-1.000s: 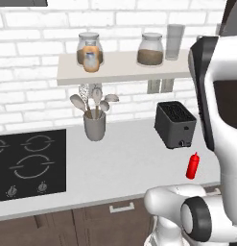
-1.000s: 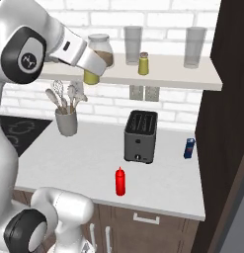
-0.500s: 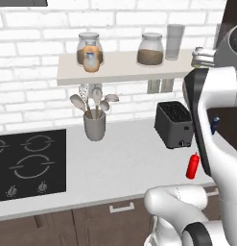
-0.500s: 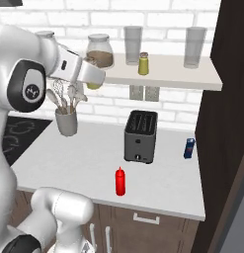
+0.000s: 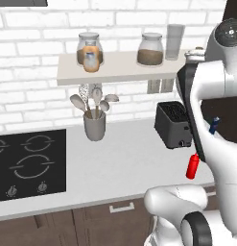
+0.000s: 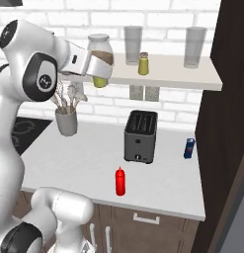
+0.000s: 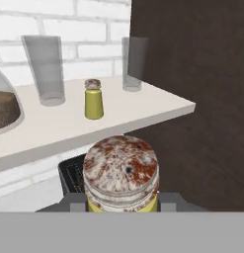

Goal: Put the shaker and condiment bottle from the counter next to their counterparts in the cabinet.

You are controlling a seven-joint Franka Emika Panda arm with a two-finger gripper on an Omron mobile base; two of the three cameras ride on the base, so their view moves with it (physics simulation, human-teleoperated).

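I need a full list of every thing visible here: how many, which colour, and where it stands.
shaker: 1, yellow-green, in the gripper
second shaker: 1, yellow-green, on shelf
shelf: 1, beige, on brick wall
jars: 2, clear, on shelf
orange bottle: 1, shelf, before left jar
glasses: 2, clear, on shelf
red squeeze bottle: 1, counter front
toaster: 1, dark, counter
blue can: 1, right of toaster
utensil holder: 1, grey, counter
stovetop: 1, black, left
gripper: 1, shut on shaker, in front of shelf's edge

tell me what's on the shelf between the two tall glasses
The counterpart shaker stands on the cabinet between the two tall glasses, seen in the right base view.
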